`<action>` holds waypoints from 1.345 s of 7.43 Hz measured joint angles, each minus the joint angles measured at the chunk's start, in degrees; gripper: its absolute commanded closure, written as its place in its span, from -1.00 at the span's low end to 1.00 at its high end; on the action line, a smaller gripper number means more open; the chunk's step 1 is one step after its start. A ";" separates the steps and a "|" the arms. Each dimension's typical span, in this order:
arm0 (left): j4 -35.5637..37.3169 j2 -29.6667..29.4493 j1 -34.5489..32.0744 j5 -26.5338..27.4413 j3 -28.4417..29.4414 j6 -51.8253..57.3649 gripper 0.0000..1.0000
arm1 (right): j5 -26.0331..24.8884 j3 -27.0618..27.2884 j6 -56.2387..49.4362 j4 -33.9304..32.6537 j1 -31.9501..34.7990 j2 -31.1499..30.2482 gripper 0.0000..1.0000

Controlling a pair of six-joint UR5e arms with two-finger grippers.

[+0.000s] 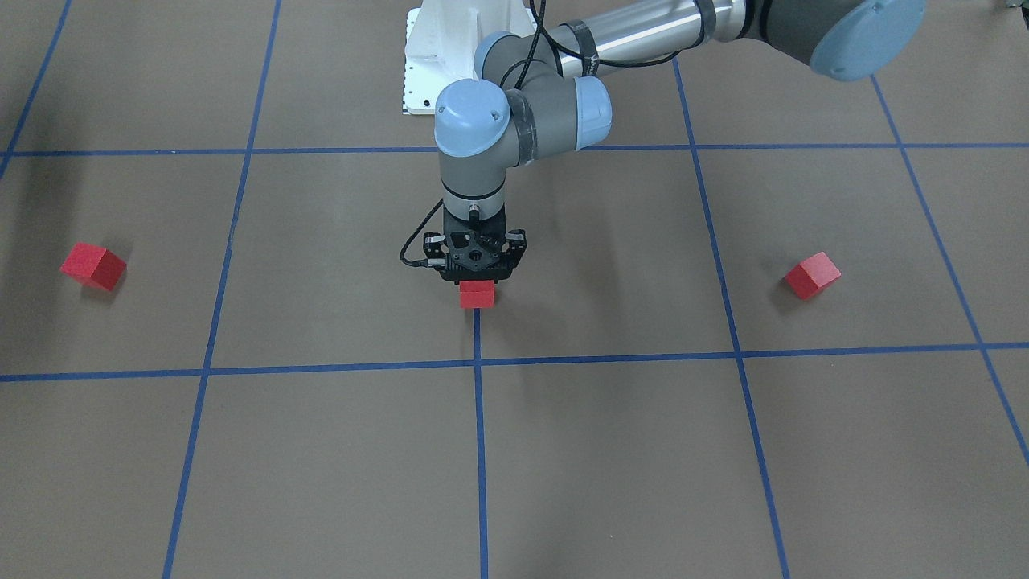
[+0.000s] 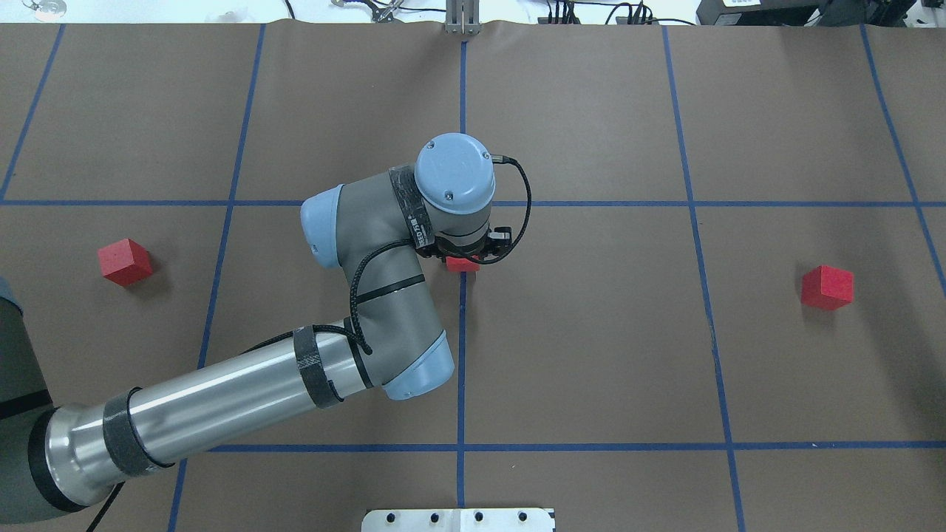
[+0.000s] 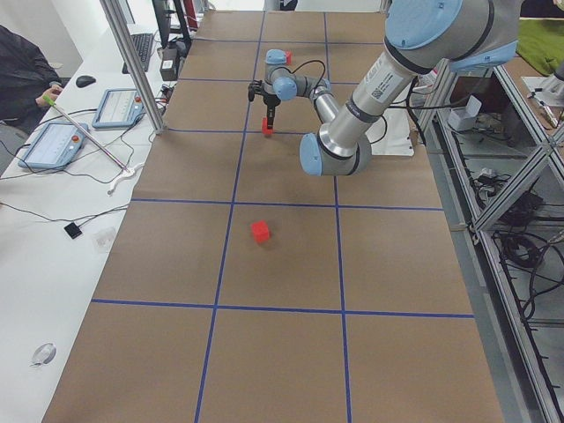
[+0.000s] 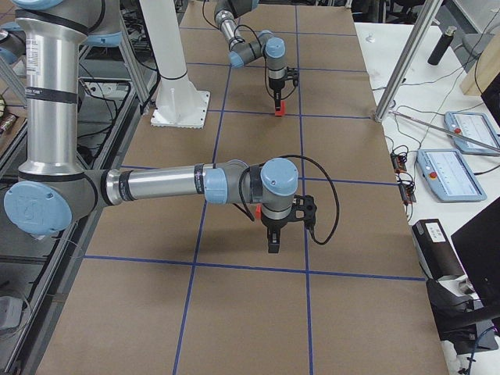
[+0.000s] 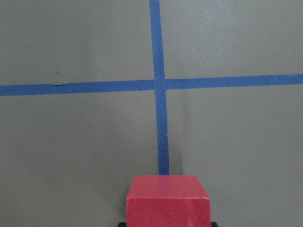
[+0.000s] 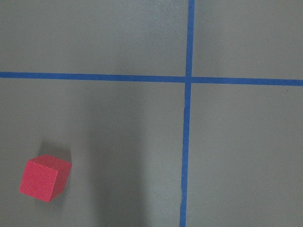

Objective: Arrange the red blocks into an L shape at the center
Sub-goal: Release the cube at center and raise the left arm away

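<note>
The centre block (image 1: pixel 477 294) is seen directly under the left claw (image 1: pixel 477 283). It sits on the blue tape (image 2: pixel 461 355) that splits the centre (image 2: pixel 562 325), with its faces square to the line. In the left wrist view, dark fingertips (image 5: pixel 213 224) are pressed at both lower corners. The jaws are therefore judged narrowed to 1 block's width and clamped on it. Whether it is set down or hangs just above cannot be told.

2 more blocks lie well apart from it. The left block (image 2: pixel 124 261) is nearer the left claw, and the right block (image 2: pixel 826 287) is nearer the right claw (image 4: pixel 272 246). How far the right claw is open cannot be told. Overhead, the left claw's fingers are mostly hidden by the wrist (image 2: pixel 454 177).
</note>
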 measured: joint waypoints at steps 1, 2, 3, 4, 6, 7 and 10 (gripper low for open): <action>-0.04 -0.03 0.07 0.00 0.00 -1.17 -1.00 | 0.00 0.00 0.02 0.00 0.00 0.01 -0.99; -0.05 -0.05 0.08 -0.01 -0.08 -1.60 -1.00 | 0.00 -0.01 0.10 0.00 0.00 0.03 -1.00; 0.07 -0.23 -0.04 -0.05 -0.31 -1.67 -1.00 | 0.00 -0.01 0.24 0.00 0.00 0.04 -0.99; 0.39 -0.74 -0.76 -0.27 -0.67 -1.57 -1.00 | -0.02 0.06 0.36 0.02 0.00 0.10 -0.99; 2.73 -1.64 -4.95 -3.63 -2.41 -0.91 -0.99 | -0.46 0.04 2.88 0.08 -0.14 1.54 -0.99; 4.99 -1.76 -7.69 -5.83 -3.72 0.32 -0.99 | -0.66 0.08 6.44 0.05 -0.61 2.80 -1.00; 10.39 -1.60 -18.27 -13.75 -6.13 6.46 -0.98 | -1.67 -0.07 12.01 0.31 -5.57 5.06 -1.00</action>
